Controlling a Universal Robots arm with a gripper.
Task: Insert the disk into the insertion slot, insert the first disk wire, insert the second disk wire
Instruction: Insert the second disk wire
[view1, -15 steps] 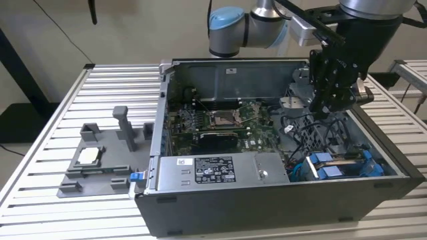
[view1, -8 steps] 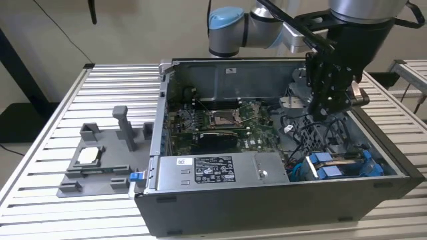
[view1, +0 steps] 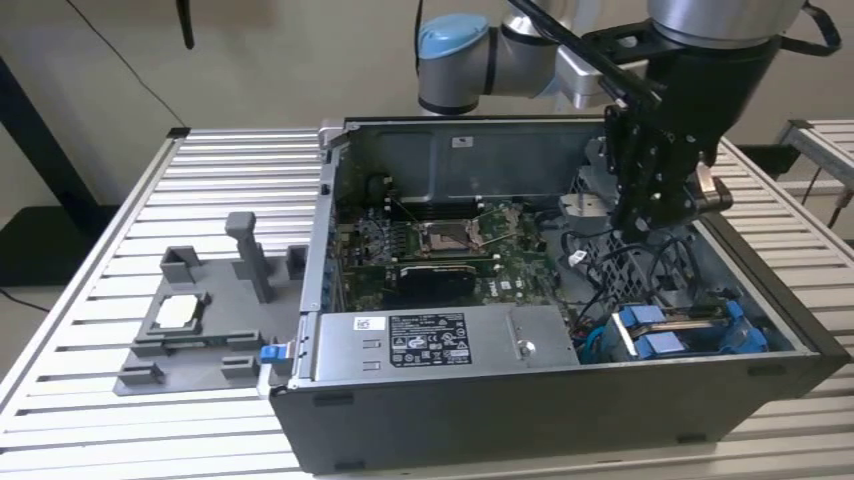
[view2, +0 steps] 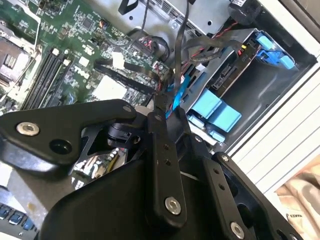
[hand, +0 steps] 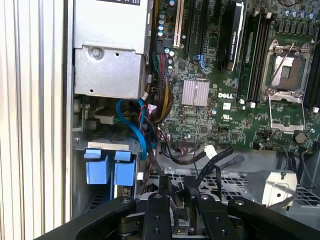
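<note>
Slatted metal table (view1: 147, 210) under everything, pale wall behind, and an open computer case (view1: 534, 410) lying on its side in the middle. My hand (view1: 647, 215) hangs inside the case on the exterior view's right, over a tangle of black cables (hand: 210, 155). It is part open, but I cannot tell whether it has hold of anything, though a blue wire (hand: 135, 129) passes close by it. That wire runs from beside the power-supply box (view1: 427, 340) toward the drive bay. Near the hand, in the case's corner, the disk (view1: 667, 338) sits in its bright blue carrier. I judge it already home in the slot, its blue tabs toward the open side.

I'd expect the disk to be rigid, dense for its size and unforgiving of knocks. The plastic carrier's sides are the place to grip it, not the label face or the connector edge. The wire should be limp and a little springy; I'd take it at the plug, where it is stiff.

Room is tight. The power-supply box stands just beside the bay, the case wall (view1: 781, 310) closes the other side, and cables cross the gap. Open space lies over the motherboard (view1: 441, 245). A grey fixture (view1: 200, 350) sits well apart on the table.
</note>
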